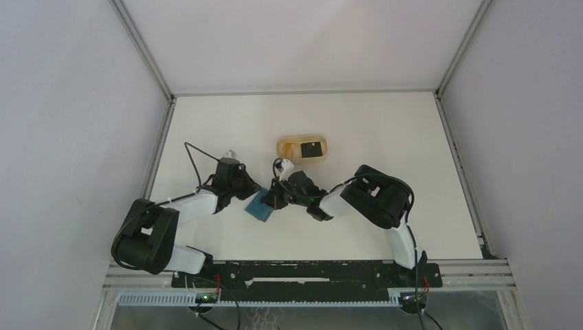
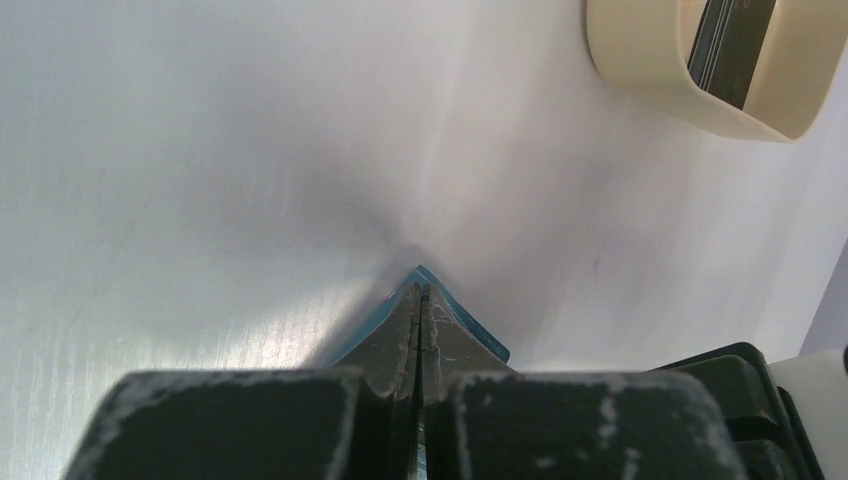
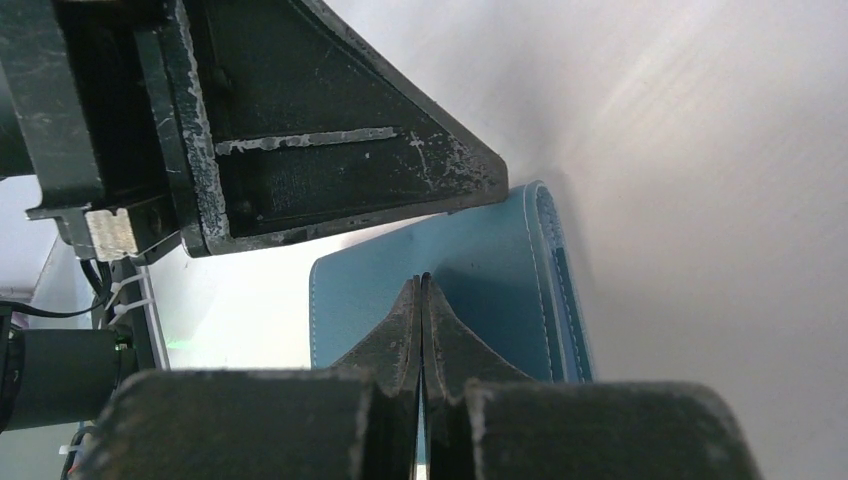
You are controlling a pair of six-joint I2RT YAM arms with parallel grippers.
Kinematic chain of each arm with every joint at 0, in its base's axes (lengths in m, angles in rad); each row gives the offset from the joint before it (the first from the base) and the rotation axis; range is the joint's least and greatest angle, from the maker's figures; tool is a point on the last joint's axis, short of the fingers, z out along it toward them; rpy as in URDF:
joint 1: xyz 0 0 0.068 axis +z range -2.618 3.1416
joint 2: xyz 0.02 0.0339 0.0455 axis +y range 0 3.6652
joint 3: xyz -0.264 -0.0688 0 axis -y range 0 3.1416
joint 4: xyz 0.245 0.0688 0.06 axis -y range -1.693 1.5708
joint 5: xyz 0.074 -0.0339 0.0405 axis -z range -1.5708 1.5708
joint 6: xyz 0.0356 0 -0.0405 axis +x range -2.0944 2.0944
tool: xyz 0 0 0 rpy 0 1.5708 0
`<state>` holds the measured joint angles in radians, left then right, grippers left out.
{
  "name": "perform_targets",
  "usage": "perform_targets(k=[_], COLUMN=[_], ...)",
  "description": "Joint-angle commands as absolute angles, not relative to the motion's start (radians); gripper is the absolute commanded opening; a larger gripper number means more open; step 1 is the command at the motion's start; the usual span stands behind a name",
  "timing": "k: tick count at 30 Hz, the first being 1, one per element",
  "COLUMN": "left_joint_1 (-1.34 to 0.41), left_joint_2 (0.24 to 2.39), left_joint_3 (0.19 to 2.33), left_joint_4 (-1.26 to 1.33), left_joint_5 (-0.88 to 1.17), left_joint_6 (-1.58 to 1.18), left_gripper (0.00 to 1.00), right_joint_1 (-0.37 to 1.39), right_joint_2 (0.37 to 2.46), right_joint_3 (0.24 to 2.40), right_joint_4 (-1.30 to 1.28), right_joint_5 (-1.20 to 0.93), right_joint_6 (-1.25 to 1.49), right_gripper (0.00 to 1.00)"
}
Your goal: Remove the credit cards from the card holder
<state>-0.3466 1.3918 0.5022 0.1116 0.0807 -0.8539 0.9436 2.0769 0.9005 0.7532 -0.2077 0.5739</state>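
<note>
The teal-blue card holder [image 1: 259, 209] lies closed on the white table between my two arms. My left gripper [image 1: 249, 195] is shut with its tips on the holder's corner [image 2: 485, 343]; the fingers [image 2: 420, 288] hide most of it. My right gripper [image 1: 274, 200] is shut too, its tips [image 3: 421, 280] over the holder's flat face [image 3: 480, 260], and I cannot tell whether they touch. The left finger [image 3: 330, 170] reaches the holder's far edge. A black credit card [image 1: 312, 148] lies in the tan tray [image 1: 283, 148]; card edges [image 2: 735, 45] show there.
The tan rounded tray [image 2: 640, 70] stands just behind the grippers, toward the table's middle. Metal frame rails [image 1: 159, 141] run along the table's left and right sides, and grey walls close in the space.
</note>
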Motion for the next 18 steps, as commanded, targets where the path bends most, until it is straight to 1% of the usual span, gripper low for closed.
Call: perform_targets(k=[1, 6, 8, 11, 12, 15, 18], left_joint_1=[-0.345, -0.346, -0.346, -0.345, -0.345, -0.345, -0.344], left_joint_2=[1.392, 1.411, 1.418, 1.427, 1.427, 1.421, 1.416], left_joint_3=[0.556, 0.561, 0.561, 0.561, 0.561, 0.567, 0.580], left_joint_4=[0.107, 0.133, 0.141, 0.147, 0.147, 0.141, 0.124], left_joint_5=[0.061, 0.058, 0.059, 0.058, 0.060, 0.057, 0.053], left_joint_6=[-0.816, -0.825, -0.827, -0.828, -0.827, -0.821, -0.812], left_gripper=[0.00, 0.00, 0.00, 0.00, 0.00, 0.00, 0.00], right_joint_1=[0.970, 0.949, 0.946, 0.950, 0.956, 0.970, 0.977], right_joint_2=[2.172, 2.159, 2.149, 2.112, 2.096, 2.042, 1.984], right_joint_3=[0.857, 0.857, 0.857, 0.857, 0.857, 0.857, 0.857], right_joint_4=[0.565, 0.556, 0.551, 0.528, 0.518, 0.493, 0.473], right_joint_5=[-0.197, -0.207, -0.207, -0.200, -0.192, -0.168, -0.153], right_joint_6=[0.512, 0.479, 0.469, 0.453, 0.447, 0.427, 0.415], right_gripper=[0.00, 0.01, 0.14, 0.37, 0.46, 0.58, 0.63])
